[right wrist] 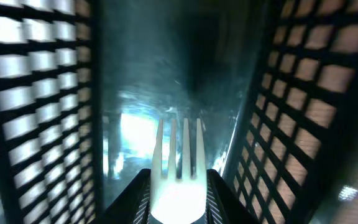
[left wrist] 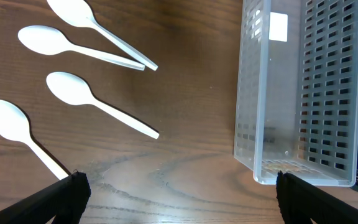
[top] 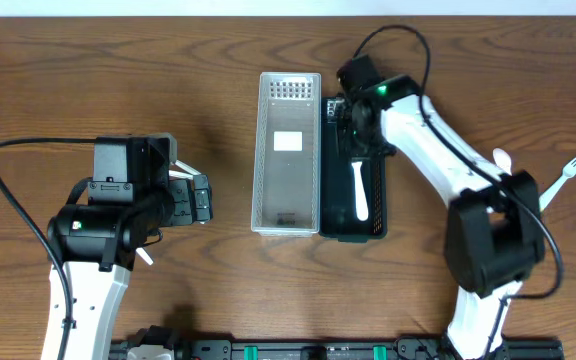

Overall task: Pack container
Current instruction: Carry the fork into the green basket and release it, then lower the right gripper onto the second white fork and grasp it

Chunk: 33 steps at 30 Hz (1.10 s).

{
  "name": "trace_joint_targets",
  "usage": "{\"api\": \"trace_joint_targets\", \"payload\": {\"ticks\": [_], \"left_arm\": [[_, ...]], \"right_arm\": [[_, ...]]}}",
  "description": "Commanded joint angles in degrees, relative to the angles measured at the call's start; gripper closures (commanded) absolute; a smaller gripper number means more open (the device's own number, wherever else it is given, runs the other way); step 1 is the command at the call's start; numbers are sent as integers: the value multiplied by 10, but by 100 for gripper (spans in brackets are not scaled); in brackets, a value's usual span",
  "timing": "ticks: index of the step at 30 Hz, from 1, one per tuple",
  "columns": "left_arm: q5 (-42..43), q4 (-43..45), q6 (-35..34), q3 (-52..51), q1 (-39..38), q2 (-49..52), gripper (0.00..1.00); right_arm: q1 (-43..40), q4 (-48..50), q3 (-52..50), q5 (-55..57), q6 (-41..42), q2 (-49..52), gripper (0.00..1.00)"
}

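Our right fingers (right wrist: 132,202) grip a white fork (right wrist: 178,180) down inside the black bin (top: 378,215), beside the clear bin (top: 268,150) mid-counter. Our left fingers (left wrist: 55,202) are wide open above four spoons (left wrist: 98,106) lying on the counter (top: 88,60), not packed yet.

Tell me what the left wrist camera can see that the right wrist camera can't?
Only the left wrist camera shows four white spoons lying on the wooden table beside a clear basket, with the left gripper open and empty. Only the right wrist camera shows a white fork pinched by the right gripper, prongs pointing into the black basket. Both show white plastic cutlery, a basket with slotted walls, and the camera's own two fingers.
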Motion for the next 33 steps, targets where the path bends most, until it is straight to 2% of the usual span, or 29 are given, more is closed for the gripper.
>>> {"api": "trace_joint_targets", "payload": {"ticks": [1,2,6,8,10,14,16,17,18,19,20,27,33], "left_arm": [[-5,-1,9,8,3,-2,2],[-5,-1,9,8,3,-2,2],[-5,-1,9,8,3,-2,2],[-5,-1,9,8,3,-2,2],[-5,-1,9,8,3,-2,2],[-5,-1,9,8,3,-2,2],[-5,-1,9,8,3,-2,2],[-5,-1,9,8,3,-2,2],[-5,-1,9,8,3,-2,2],[-5,-1,9,8,3,-2,2],[-5,-1,9,8,3,-2,2],[-5,-1,9,8,3,-2,2],[-5,-1,9,8,3,-1,2]], "right_arm": [[10,6,0,2,-3,6,86],[11,9,0,2,-3,6,76],[12,11,7,-1,-14,5,52],[12,7,19,-3,-30,3,46],[11,-12,47,-4,-56,-5,43],[-3,-66,128,14,-75,-28,51],[-21,-99,178,39,-68,-46,48],[-34,-118,204,54,-58,-58,37],[-50,-136,226,68,-54,-70,13],[-65,-151,242,78,-54,-82,4],[-86,-165,255,86,-55,-96,1],[-250,-240,250,86,-121,-129,1],[-324,-169,117,71,-167,-110,1]]}}
